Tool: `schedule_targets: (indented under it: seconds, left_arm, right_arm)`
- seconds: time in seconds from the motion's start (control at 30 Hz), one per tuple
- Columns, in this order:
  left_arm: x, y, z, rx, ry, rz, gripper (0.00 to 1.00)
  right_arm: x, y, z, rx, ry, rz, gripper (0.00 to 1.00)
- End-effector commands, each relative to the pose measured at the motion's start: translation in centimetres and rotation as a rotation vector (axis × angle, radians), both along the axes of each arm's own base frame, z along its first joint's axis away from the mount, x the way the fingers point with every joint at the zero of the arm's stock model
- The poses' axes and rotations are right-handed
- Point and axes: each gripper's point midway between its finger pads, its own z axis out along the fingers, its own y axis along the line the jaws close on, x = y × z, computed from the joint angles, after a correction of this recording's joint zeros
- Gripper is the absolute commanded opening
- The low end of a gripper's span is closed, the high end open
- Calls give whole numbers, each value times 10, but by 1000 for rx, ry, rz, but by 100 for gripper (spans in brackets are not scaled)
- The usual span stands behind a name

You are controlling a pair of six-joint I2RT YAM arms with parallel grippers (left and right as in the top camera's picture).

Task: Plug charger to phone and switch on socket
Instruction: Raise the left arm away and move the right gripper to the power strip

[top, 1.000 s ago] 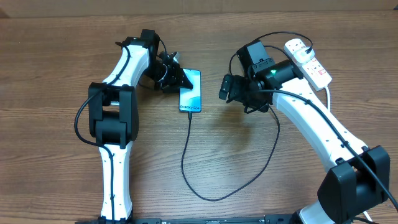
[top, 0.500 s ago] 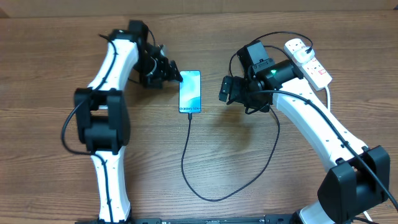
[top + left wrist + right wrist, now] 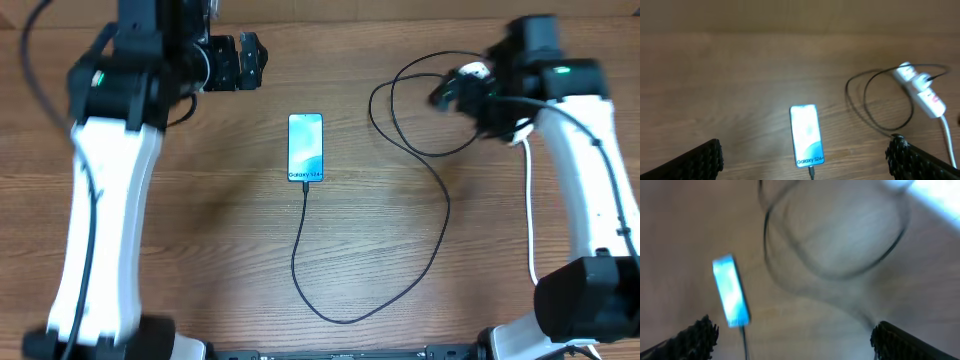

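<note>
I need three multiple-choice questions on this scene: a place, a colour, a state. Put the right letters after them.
1. Where does the phone lie? A) in the middle of the table B) at its left edge C) inside a gripper
2. What colour is the charger cable plugged into the phone? A) white B) black C) red
3. How is the left gripper? A) open, empty B) shut on the phone C) shut on the cable
1 A: wood surrounds it. 2 B: a thin black line leaves it. 3 A: its fingers stand far apart.
</note>
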Motion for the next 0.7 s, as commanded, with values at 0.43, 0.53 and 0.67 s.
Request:
schedule_targets:
  seconds: [0.43, 0.53, 0.67]
  left_arm:
    - [-30, 13, 1, 60, 52, 61, 100]
    - [-30, 13, 1, 60, 52, 60, 100]
    - [-30, 13, 1, 60, 52, 61, 100]
  right_arm:
    - [67, -162, 6, -376, -223, -360, 95]
    - [75, -175, -1, -425, -226, -394, 98]
    - [82, -191, -9, -492, -227, -439, 100]
